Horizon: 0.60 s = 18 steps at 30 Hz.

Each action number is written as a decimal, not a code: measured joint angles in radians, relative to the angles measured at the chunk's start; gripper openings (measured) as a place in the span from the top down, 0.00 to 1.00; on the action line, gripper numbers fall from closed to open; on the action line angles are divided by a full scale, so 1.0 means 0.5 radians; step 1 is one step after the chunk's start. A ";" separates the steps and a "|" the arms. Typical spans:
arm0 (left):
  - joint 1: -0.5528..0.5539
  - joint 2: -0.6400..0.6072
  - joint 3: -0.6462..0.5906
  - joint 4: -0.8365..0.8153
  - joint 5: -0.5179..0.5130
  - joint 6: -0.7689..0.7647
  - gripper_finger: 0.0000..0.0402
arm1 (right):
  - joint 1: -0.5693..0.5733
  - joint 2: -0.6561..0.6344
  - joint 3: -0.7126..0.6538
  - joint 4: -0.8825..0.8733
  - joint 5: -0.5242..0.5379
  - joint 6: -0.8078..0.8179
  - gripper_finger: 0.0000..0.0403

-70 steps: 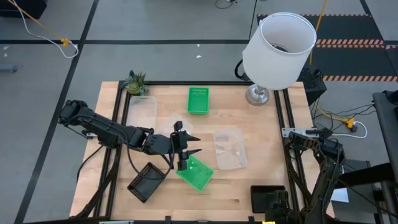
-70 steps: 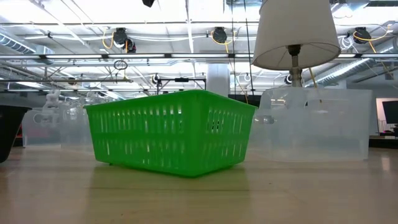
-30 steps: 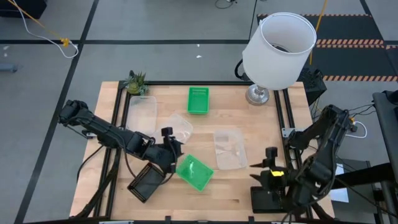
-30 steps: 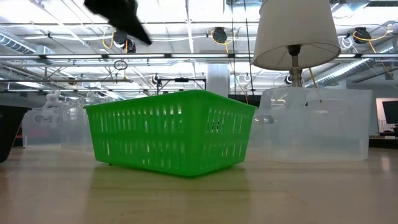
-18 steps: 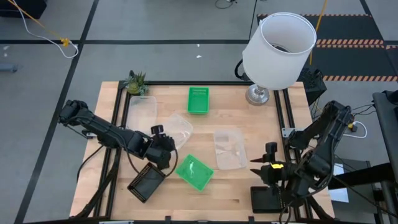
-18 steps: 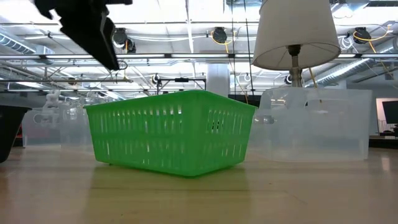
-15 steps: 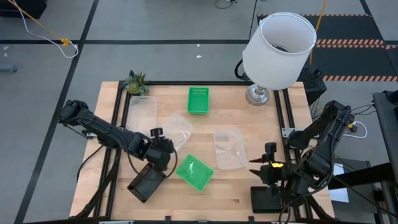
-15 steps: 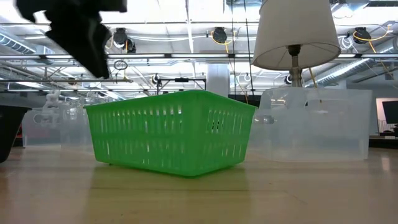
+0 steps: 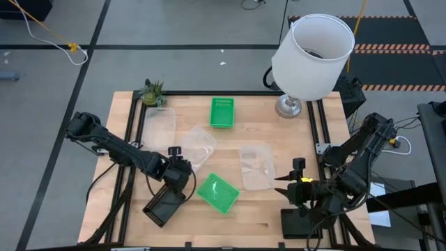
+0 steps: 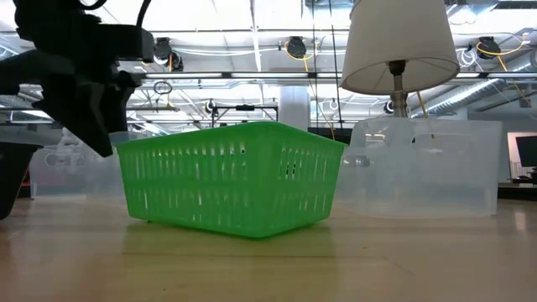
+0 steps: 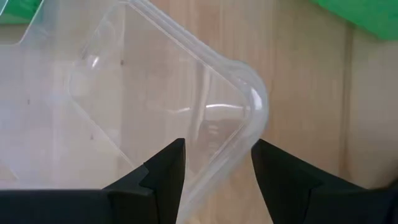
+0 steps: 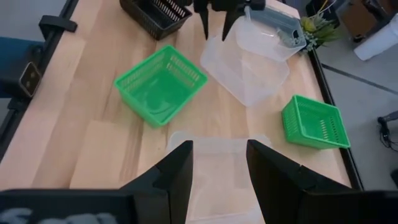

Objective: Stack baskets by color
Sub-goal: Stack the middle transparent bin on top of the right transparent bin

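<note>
Three clear baskets lie on the table: one (image 9: 159,125) at far left, one (image 9: 200,143) tilted beside it, one (image 9: 256,166) right of centre. Green baskets sit at the far middle (image 9: 222,111) and the near middle (image 9: 218,193). A black basket (image 9: 165,203) rests near left. My left gripper (image 11: 216,171) is open, pointing steeply down, its fingers on either side of the tilted clear basket's near corner rim (image 11: 252,99) without touching it. My right gripper (image 12: 217,165) hovers open above the table's right side (image 9: 293,176).
A white lamp (image 9: 311,56) stands at the far right corner and a small potted plant (image 9: 151,92) at the far left corner. A black basket (image 9: 300,223) sits near the front right edge. Bare wood lies along the near edge.
My left gripper has gone down and toward the table's left, tipping more steeply, from above the near green basket to the tilted clear basket's near corner. My right gripper has risen and moved toward the table's far side. No basket has moved.
</note>
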 joint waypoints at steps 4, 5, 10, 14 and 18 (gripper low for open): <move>-0.018 0.000 0.000 0.037 0.003 0.152 0.69 | -0.043 0.004 0.001 0.030 0.000 -0.045 0.64; -0.020 0.000 0.001 0.051 0.008 0.198 0.75 | -0.054 0.005 0.000 0.041 0.000 -0.058 0.64; -0.025 0.000 0.040 0.033 0.017 0.378 0.97 | -0.104 0.005 -0.049 0.172 0.004 -0.164 0.64; -0.037 0.000 0.124 -0.023 -0.014 0.533 0.96 | -0.147 0.008 -0.148 0.337 0.003 -0.368 0.64; -0.057 0.000 0.280 -0.127 -0.045 0.714 0.98 | -0.223 0.007 -0.252 0.522 0.000 -0.577 0.64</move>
